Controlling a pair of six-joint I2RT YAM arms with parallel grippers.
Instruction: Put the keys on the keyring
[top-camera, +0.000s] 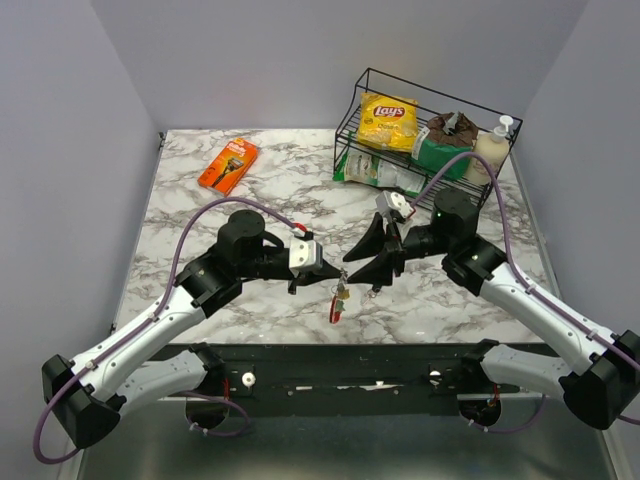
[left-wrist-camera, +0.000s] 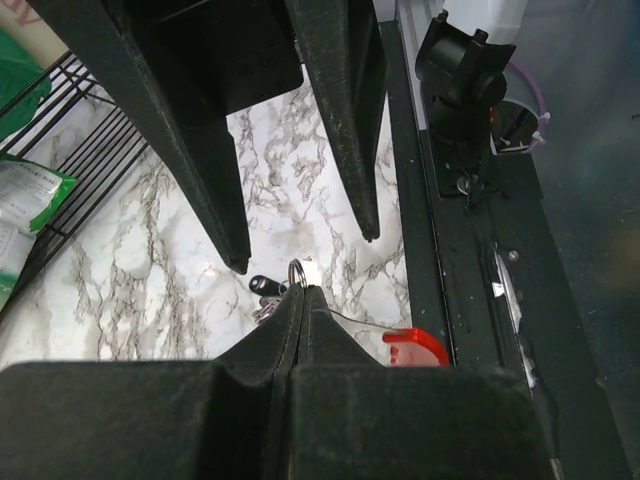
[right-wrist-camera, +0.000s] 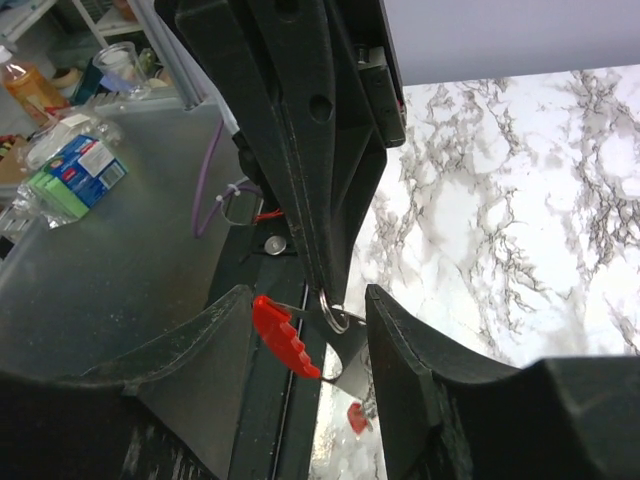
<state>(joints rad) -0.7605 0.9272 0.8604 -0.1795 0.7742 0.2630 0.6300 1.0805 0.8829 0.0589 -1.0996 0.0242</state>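
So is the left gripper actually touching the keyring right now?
Touching. The left wrist view shows the left gripper shut, its fingertips pinching the grey metal end of the keyring, whose red side sticks out beside them.

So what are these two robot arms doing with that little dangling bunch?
The left gripper is pinched shut on the keyring, holding it above the marble table with keys dangling below. The right gripper is open, one finger on either side of the ring, gripping nothing yet.
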